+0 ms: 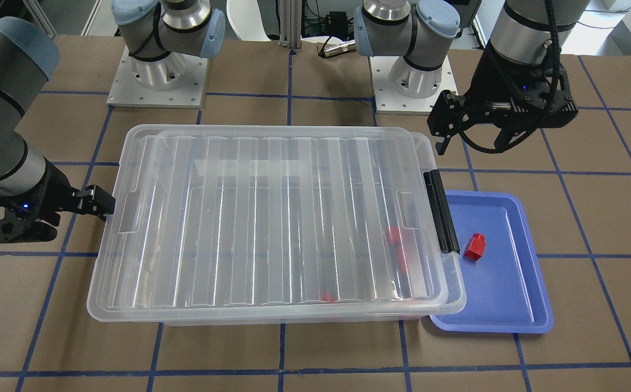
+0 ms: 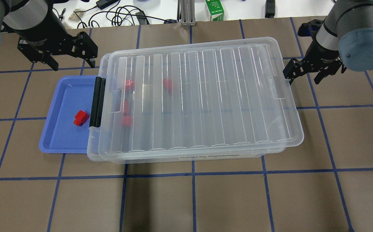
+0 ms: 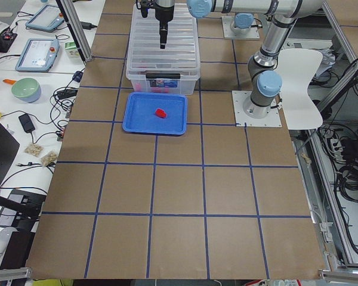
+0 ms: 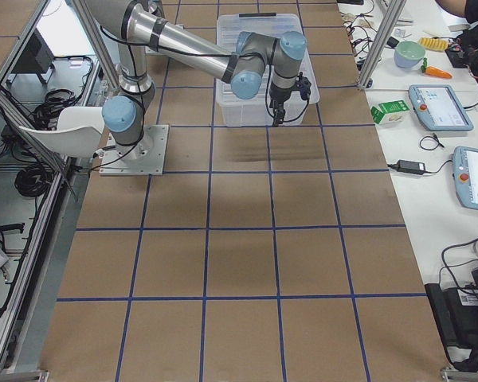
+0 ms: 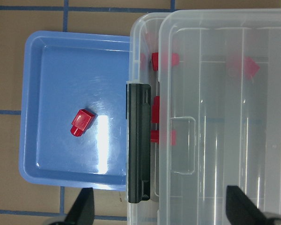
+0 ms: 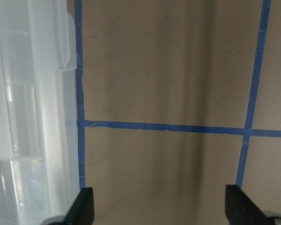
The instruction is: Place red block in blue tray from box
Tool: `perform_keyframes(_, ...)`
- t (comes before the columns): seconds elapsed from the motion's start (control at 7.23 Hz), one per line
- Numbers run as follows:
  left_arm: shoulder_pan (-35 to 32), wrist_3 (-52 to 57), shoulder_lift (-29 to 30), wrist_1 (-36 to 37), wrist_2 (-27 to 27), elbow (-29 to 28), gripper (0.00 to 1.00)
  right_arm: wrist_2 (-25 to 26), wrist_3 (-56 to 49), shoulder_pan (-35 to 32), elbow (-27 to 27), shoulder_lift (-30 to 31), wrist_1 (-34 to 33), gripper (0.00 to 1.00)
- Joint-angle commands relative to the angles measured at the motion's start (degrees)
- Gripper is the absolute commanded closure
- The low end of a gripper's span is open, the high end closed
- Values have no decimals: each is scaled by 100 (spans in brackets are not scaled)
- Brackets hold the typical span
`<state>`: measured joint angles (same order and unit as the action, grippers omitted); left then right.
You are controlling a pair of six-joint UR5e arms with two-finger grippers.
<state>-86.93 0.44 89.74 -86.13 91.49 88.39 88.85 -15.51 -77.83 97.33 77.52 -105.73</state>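
On the periwinkle-blue shallow plastic tray (image 2: 62, 141), just beside the clipped end of the bin, one small bright red plastic block (image 2: 81, 117) lay on its side, clear of the rim. I noted the large clear plastic storage box (image 2: 189, 158) with its ribbed clear lid (image 2: 205, 96) set on, slightly askew; more red blocks (image 2: 126, 121) showed through the lid near the black clip handle (image 2: 97, 101).

Left tool (image 2: 73, 62) hovered above the tray's far corner, fingers apart, holding nothing. Right tool (image 2: 304, 76) hung beside the box's opposite short end, fingers apart, only bare brown taped surface (image 2: 225, 199) between them.

Judgement: placement step looked complete. Next move probably calls for the right tool to push the lid toward the black clip handle, squaring it on the box.
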Motion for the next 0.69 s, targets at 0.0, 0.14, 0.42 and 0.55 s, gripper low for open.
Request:
perform_keyframes(0.0, -8, 0, 0, 0, 10, 3, 0, 1, 4, -127, -4, -9, 0, 0)
perform_keyframes(0.14, -9, 0, 0, 0, 1, 3, 0, 27, -57, -127, -65, -44, -9, 0)
perform_keyframes(0.42, 0, 0, 0, 0, 10, 12, 0, 88, -145, 3, -223, -18, -533, 0)
perform_keyframes(0.55, -8, 0, 0, 0, 1, 12, 0, 97, -145, 39, -459, 34, -467, 0)
